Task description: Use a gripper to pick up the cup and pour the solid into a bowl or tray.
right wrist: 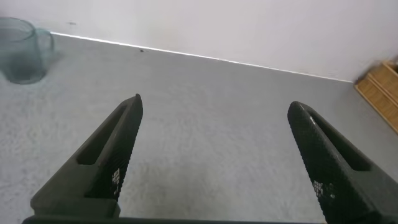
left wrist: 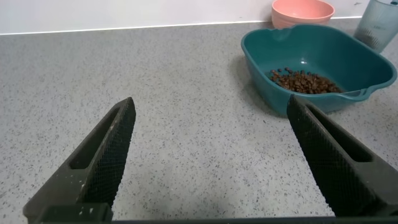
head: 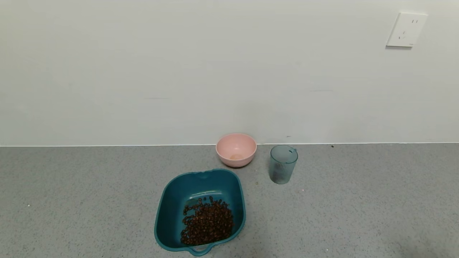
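The translucent blue-green ribbed cup (head: pixel 283 164) stands upright on the grey counter, right of the pink bowl, and looks empty. It also shows in the right wrist view (right wrist: pixel 22 50) and the left wrist view (left wrist: pixel 379 23). The teal tub (head: pixel 172 200) sits in front of the pink bowl and holds a pile of dark brown beans (head: pixel 208 222), also seen in the left wrist view (left wrist: pixel 303 81). Neither gripper shows in the head view. My left gripper (left wrist: pixel 211 106) is open over bare counter, apart from the tub (left wrist: pixel 267 53). My right gripper (right wrist: pixel 214 106) is open over bare counter, far from the cup.
A small round pink bowl (head: pixel 236 149) stands near the wall, behind the tub, and also shows in the left wrist view (left wrist: pixel 303 11). A white wall with a socket plate (head: pixel 406 30) closes the counter's back. A wooden object (right wrist: pixel 382 84) shows at the edge of the right wrist view.
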